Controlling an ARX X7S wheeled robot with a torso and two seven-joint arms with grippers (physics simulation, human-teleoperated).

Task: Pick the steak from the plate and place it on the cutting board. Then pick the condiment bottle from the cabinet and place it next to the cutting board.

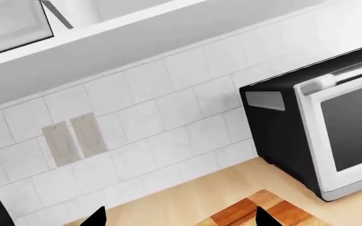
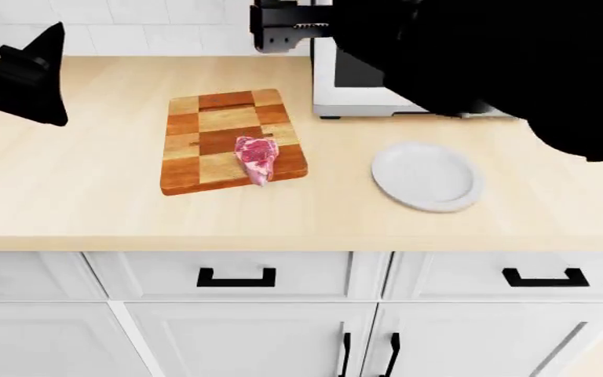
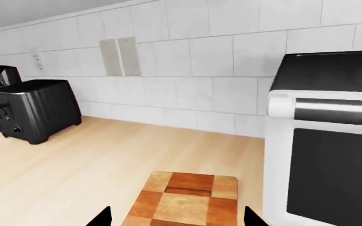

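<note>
The right arm reaches high across the head view, above the microwave, and its right end effector is up near the tiled wall, behind the far edge of the cutting board. In the right wrist view only two dark fingertips show at the picture's edge, well apart from each other, so this end effector is wide and holds nothing. The left arm is raised to the left of the cutting board, with the left end effector above the surface. Its two tips are also far apart in the left wrist view, so it is wide and holds nothing.

The steak lies on the cutting board, on the near right part of it, with its long axis running from the far side to the near side and the narrow end toward the near edge. The plate stands on the surface to the right of the cutting board, in front of the microwave. A black toaster is by the wall, well to the left of the cutting board.
</note>
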